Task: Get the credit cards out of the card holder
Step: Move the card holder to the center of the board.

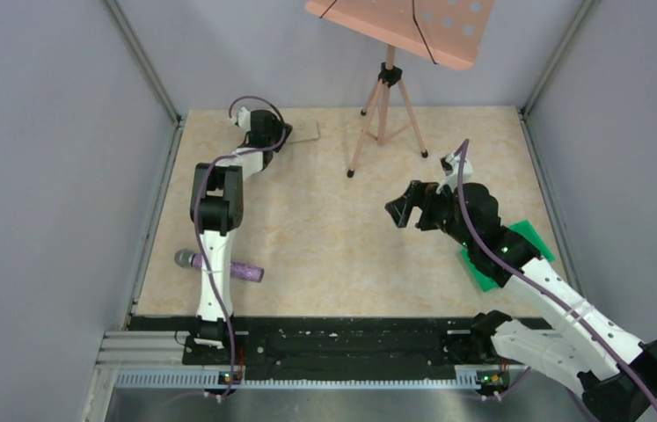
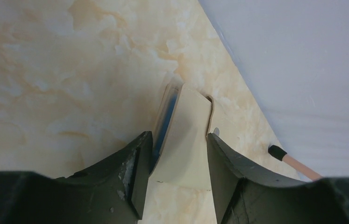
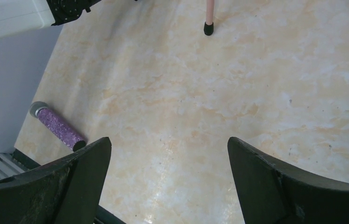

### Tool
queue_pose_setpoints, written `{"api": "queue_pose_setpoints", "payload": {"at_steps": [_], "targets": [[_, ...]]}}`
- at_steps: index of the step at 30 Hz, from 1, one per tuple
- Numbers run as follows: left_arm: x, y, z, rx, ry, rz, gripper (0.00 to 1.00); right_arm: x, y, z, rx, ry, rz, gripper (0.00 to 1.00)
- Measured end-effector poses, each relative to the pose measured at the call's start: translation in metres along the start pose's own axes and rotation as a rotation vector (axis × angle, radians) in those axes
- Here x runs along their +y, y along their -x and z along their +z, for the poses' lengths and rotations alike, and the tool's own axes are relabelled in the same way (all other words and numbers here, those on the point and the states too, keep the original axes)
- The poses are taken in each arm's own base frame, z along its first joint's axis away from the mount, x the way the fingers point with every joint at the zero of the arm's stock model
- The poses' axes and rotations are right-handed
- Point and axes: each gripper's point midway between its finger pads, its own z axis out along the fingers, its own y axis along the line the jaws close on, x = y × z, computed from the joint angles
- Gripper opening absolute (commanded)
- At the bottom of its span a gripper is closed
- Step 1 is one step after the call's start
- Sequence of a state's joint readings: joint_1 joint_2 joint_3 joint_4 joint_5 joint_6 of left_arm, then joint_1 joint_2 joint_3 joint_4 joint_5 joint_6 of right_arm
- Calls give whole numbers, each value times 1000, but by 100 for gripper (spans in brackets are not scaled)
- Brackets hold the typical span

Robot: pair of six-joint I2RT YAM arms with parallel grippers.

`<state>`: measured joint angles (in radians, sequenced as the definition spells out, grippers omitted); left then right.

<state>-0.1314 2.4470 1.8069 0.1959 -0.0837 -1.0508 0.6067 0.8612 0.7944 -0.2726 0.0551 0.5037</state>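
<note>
The left pincer (image 2: 179, 140) is stretched out to the far left corner of the surface (image 1: 333, 237), close to the back wall. The card holder (image 2: 188, 121) stands there between its two fingers, tilted up on edge rather than lying flat. In the left wrist view the beige outside faces the camera. The fold is slightly parted, so a strip of the light-blue inside shows along the left side.

The jaws stand about half open, one finger on each side of the card holder. The left finger (image 2: 137, 172) comes right up to the blue-lined edge, and the right finger (image 2: 224, 172) meets the beige panel's right edge. Both seem to touch it, but I cannot tell whether it is actually clamped. The credit cards cannot be made out, since the inside is almost wholly hidden.

The right pincer (image 3: 168, 140) hangs above the bare middle-right of the surface, well apart from the card holder. Its jaws are spread wide with nothing between them. Under the right forearm lies a green tray (image 1: 531, 233).

A purple microphone (image 1: 245, 269) rests near the front left, beside the left arm's lower link. A tripod stand (image 1: 383, 97) rises at the back, and one of its black-tipped feet sits just to the right of the left pincer.
</note>
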Motion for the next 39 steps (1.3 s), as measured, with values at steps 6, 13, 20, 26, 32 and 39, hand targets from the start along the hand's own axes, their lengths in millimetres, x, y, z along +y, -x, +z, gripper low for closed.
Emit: {"api": "queue_pose_setpoints", "payload": {"at_steps": [6, 13, 20, 26, 32, 39], "targets": [[5, -10, -2, 51, 17, -14, 16, 0, 4, 2, -7, -6, -7, 94], [12, -15, -9, 71, 39, 4, 0, 1, 7, 0, -14, -6, -4, 93], [23, -24, -44, 138, 70, 56, 0, 0, 18, -19, -67, -20, 36, 93], [47, -51, -106, 250, 107, 65, 0, -11, 11, -25, -60, -69, 82, 93], [68, -94, -185, 347, 121, 102, 0, -31, -27, -22, 35, -131, 100, 93], [74, -156, -279, 447, 76, 198, 0, -43, -47, -25, 81, -173, 115, 93]]}}
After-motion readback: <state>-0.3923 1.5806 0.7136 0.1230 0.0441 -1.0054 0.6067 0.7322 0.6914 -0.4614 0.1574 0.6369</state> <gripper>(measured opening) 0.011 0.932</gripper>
